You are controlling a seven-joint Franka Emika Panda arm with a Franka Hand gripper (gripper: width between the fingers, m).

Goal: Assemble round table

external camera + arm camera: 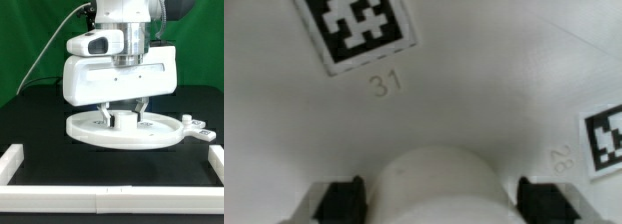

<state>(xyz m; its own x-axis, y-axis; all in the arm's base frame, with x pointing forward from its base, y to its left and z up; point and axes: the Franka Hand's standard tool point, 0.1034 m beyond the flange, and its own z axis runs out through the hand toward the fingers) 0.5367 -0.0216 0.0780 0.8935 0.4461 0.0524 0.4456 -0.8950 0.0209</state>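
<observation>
The large round disc [85, 128] is held flat above the black table, tags on its face [363, 35]. The short thick cylinder leg [122, 121] stands upright on the disc's middle; it also shows in the wrist view [441, 180]. My gripper [122, 114] is straight above the disc, pointing down, with one finger on each side of the leg. In the wrist view the gripper [441, 203] has both dark pads [343, 200] pressed against the leg's sides. The small cross-shaped foot [198, 128] lies on the table by the disc's edge on the exterior view's right.
A white border rail [18, 160] runs along the exterior view's left, another along the front [110, 200] and one at the right [216, 160]. A white cable [50, 45] hangs behind the arm.
</observation>
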